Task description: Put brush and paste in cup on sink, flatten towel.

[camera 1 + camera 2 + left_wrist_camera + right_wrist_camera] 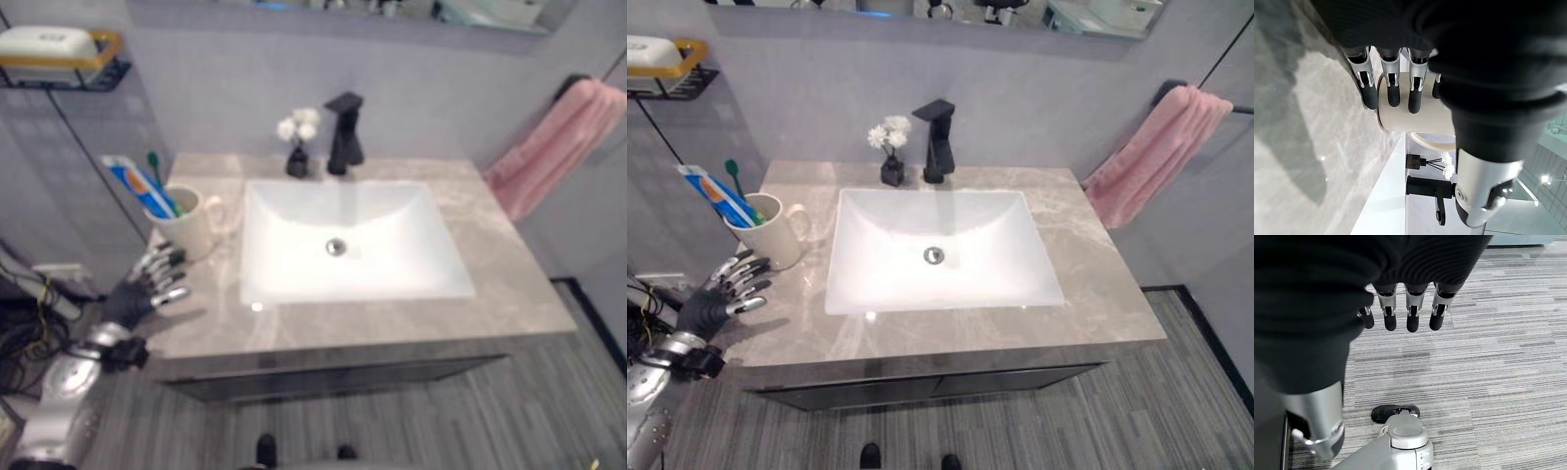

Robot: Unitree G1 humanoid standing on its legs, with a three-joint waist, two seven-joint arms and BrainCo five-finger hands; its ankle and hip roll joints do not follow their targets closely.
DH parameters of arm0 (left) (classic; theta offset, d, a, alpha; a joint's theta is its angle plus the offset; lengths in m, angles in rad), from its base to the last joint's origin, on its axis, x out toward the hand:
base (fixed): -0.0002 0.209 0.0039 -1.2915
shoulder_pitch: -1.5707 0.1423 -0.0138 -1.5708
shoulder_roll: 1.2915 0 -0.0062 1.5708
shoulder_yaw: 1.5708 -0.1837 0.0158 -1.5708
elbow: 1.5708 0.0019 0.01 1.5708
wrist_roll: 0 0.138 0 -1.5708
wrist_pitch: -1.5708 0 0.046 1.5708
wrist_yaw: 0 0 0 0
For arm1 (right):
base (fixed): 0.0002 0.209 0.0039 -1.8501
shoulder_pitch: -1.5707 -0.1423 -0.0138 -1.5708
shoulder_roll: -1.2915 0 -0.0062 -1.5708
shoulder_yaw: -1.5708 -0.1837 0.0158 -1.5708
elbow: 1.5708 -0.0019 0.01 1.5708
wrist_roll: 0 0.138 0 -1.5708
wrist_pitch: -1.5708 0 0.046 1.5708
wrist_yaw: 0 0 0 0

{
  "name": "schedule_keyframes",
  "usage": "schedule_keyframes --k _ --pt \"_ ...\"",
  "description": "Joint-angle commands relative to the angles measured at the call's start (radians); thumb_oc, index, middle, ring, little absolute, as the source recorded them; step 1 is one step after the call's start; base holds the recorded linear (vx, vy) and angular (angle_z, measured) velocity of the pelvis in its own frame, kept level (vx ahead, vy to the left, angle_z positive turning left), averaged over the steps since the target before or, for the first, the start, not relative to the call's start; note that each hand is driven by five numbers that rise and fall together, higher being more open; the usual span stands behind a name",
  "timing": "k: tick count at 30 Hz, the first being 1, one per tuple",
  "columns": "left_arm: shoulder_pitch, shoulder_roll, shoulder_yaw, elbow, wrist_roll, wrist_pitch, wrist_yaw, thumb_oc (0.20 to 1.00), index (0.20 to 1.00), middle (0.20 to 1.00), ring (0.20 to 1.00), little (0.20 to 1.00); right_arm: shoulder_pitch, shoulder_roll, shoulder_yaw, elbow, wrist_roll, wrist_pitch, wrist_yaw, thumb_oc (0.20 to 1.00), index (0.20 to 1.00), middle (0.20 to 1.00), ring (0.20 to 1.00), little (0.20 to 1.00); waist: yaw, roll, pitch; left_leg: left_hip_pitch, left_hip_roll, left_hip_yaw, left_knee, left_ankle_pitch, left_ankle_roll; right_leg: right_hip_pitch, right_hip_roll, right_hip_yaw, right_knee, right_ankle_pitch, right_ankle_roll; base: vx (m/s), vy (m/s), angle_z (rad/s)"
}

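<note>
Grey marble tabletop (1087, 294) fills the middle of the frame, with a white sink (940, 250) sunk into it. At its left end stands a cream cup (774, 230) holding the blue-and-white paste (720, 199) and a green brush (735, 176), both leaning toward the upper left. Just below the cup, the left robot hand (720, 294) hovers at the tabletop's edge with fingers spread and straight, holding nothing; whether its tips touch the cup is hard to say. A pink towel (1146, 152) hangs bunched from a rail at the upper right. Behind the sink stand a black faucet (936, 137) and a small black vase of white flowers (890, 147). The right robot hand (1405, 308) hangs over the striped floor (1498, 372), fingers straight and empty.
</note>
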Motion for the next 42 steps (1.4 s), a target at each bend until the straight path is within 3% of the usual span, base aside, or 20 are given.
schedule_keyframes --k 1,42 --pt "-0.104 0.007 0.049 -0.012 0.028 -0.062 0.022 1.0 1.0 1.0 1.0 1.0 -0.042 -0.048 0.0 0.03 0.014 -0.001 -0.01 1.0 1.0 1.0 1.0 1.0 -0.005 0.028 0.054 0.041 -0.024 0.01 0.018 -0.155 0.069 0.008 -0.023 -0.062 -0.002 0.065 0.055 0.0 0.0 0.0" --pt "-0.348 0.063 0.007 0.095 0.075 -0.125 0.152 1.0 1.0 1.0 1.0 1.0 -0.092 -0.073 0.051 -0.048 0.084 -0.026 -0.024 1.0 1.0 1.0 1.0 1.0 -0.023 0.004 0.178 -0.118 -0.01 0.036 0.018 -0.108 0.057 -0.164 -0.007 -0.018 -0.002 0.121 0.054 0.01 0.001 -0.04"
